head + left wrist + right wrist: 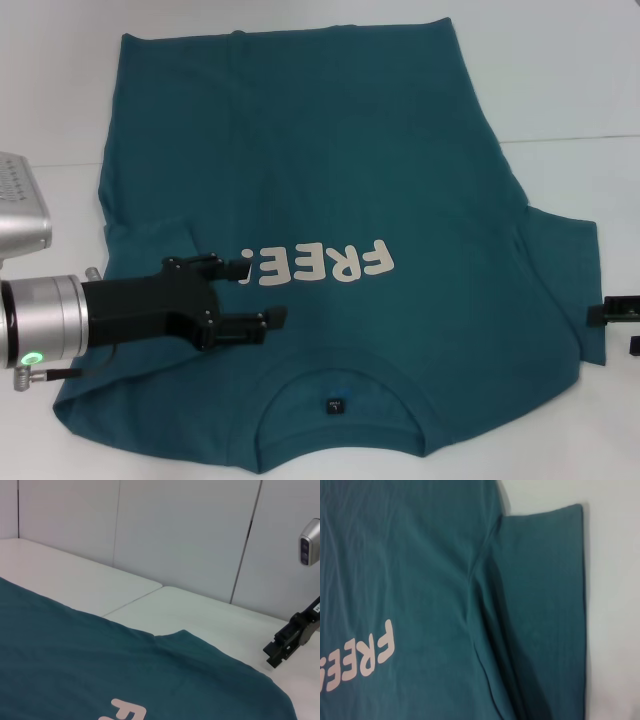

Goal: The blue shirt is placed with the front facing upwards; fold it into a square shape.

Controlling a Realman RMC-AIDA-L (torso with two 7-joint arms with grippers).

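Note:
The blue shirt [350,170] lies flat on the white table, front up, with its round collar [335,400] nearest me and white "FREE!" lettering [325,264] across the chest. My left gripper [255,293] hovers open over the shirt's left chest beside the lettering, with nothing between its fingers. The right sleeve [560,270] is spread out flat; the right wrist view shows this sleeve [545,580] and the body [410,555]. My right gripper [622,328] sits just off the sleeve's edge at the table's right side, jaws apart and empty. It also shows far off as the right gripper [281,647].
White table [560,70] extends around the shirt, with a seam line [570,138] running across at the right. Pale wall panels [175,535] stand behind the table's far edge. My left arm's silver wrist [45,320] overhangs the shirt's left side.

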